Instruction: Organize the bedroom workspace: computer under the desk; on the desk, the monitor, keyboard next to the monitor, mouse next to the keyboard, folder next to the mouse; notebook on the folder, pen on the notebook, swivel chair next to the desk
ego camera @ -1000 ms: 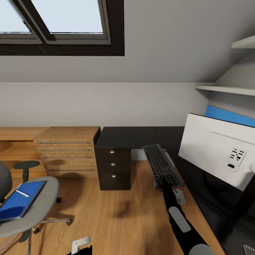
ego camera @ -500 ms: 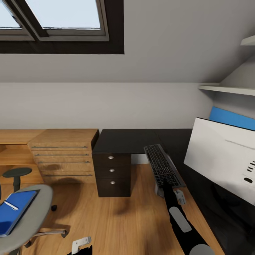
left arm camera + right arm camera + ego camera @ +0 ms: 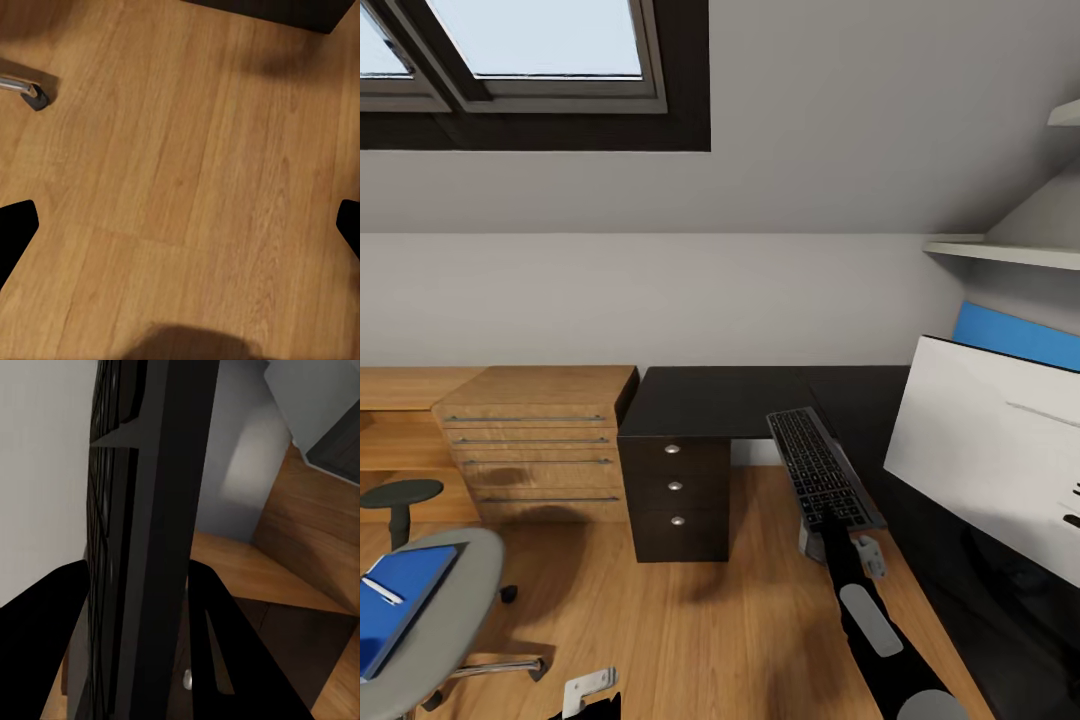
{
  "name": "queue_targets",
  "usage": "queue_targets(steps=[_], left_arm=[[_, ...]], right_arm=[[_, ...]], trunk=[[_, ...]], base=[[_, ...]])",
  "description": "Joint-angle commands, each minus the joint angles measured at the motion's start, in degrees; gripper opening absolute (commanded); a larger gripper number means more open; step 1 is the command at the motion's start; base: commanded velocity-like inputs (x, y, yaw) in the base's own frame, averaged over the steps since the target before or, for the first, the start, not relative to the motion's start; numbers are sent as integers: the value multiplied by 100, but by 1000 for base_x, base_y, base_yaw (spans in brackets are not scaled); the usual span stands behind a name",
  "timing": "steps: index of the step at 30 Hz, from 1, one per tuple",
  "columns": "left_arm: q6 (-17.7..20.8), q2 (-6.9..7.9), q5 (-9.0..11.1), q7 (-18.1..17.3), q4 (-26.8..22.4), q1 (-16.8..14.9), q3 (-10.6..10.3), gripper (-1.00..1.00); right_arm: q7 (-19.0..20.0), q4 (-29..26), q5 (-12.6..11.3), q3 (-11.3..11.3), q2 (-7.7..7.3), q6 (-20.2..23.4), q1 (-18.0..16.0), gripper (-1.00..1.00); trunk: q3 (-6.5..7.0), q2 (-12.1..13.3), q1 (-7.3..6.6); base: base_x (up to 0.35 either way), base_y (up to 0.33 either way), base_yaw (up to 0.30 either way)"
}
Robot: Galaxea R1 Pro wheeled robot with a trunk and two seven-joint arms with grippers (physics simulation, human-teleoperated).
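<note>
My right gripper (image 3: 828, 522) is shut on the near end of the keyboard (image 3: 818, 465), a slim board with dark keys that hangs above the floor beside the desk (image 3: 720, 393). In the right wrist view the keyboard (image 3: 150, 510) stands edge-on between the two black fingers (image 3: 45, 660). The monitor (image 3: 1000, 450) stands on the black desk top at the right, its white back toward me. At the lower left the swivel chair (image 3: 455, 590) carries the blue folder (image 3: 395, 605) with the white pen (image 3: 380, 590) on it. My left gripper (image 3: 181, 229) hangs open over the wooden floor.
A light wooden drawer chest (image 3: 540, 440) stands left of the desk's black drawer pedestal (image 3: 675, 490). A chair castor (image 3: 31, 94) lies on the floor near my left gripper. Shelves (image 3: 1000, 250) jut from the right wall above the blue back panel (image 3: 1015, 335).
The whole view has shifted: the chair slides out at the left edge and the monitor at the right. The keyboard stays held in my right gripper.
</note>
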Motion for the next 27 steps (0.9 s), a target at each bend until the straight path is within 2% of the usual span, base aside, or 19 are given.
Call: queue_targets(steps=[1, 9, 20, 27], left_arm=[[-19, -3, 35, 6, 3, -3, 6, 100], [-19, -3, 35, 3, 3, -3, 6, 100], [-27, -3, 35, -3, 3, -3, 6, 100], [-19, -3, 35, -3, 3, -3, 6, 100]], right_arm=[[31, 6, -58, 19, -2, -33, -4, -100], [18, 12, -50, 13, -4, -53, -2, -100], [-3, 14, -47, 2, -9, -66, -2, -100], [35, 13, -40, 9, -11, -61, -2, -100]], trunk=[[-6, -3, 0], [-6, -3, 0], [-6, -3, 0], [-6, -3, 0]], base=[[2, 0, 0], [3, 0, 0], [129, 0, 0], [29, 0, 0]])
